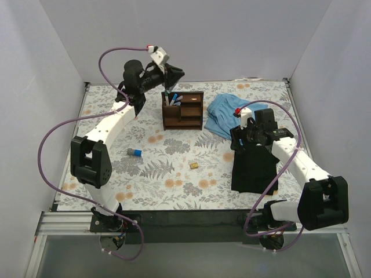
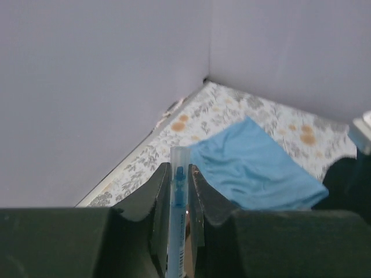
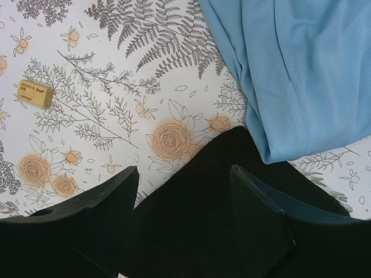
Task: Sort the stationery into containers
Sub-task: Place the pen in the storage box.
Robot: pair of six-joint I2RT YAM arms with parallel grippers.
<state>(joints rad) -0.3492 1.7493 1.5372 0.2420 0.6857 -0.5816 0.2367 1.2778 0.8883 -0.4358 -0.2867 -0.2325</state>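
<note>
Pen point(image 2: 178, 217), blue, clamped by left gripper point(image 2: 178, 169) at far edge, probably for organizer point(image 1: 183, 113) slot; right gripper point(image 3: 182, 172) agape, empty.

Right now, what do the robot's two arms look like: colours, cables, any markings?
Both the left arm and right arm have white links joined by boxy black joint housings. A lilac cable runs along each. The left tool and right tool have matte black wedge-shaped fingers, with a small red tag near each wrist.
</note>
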